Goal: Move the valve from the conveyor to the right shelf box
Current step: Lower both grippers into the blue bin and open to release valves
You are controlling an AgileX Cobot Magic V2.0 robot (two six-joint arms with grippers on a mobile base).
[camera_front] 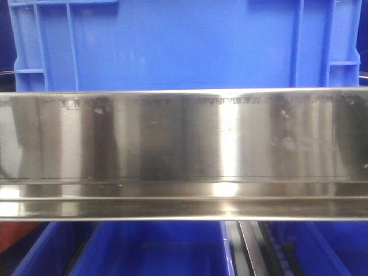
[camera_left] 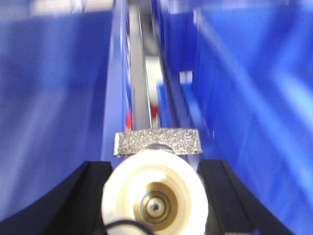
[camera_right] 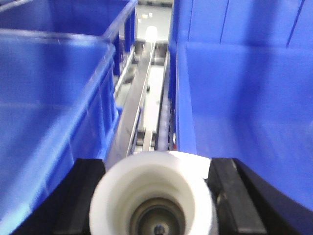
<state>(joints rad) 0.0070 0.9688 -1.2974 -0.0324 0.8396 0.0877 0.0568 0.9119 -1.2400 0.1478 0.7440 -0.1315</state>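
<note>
The left gripper [camera_left: 155, 165] is closed tight around a grey-handled valve [camera_left: 154, 188]; the right gripper [camera_right: 156, 164] likewise clamps a plain white valve [camera_right: 154, 193] (blue bins [camera_right: 54, 98] flank both grippers).

Two valves: one valve [camera_left: 155, 193] in the left wrist view, one valve [camera_right: 153, 196] in the right. One shiny shelf [camera_front: 184, 144]. One blue box [camera_front: 184, 43] above it, at least two boxes [camera_front: 155, 250] below.

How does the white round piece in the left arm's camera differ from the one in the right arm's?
The left white piece has a shiny metal stud in its centre; the right white piece shows a dark, deeper hollow. A grey speckled slab sits just beyond the left one; the right one has none. Both are white, round and sit between black fingers.
</note>
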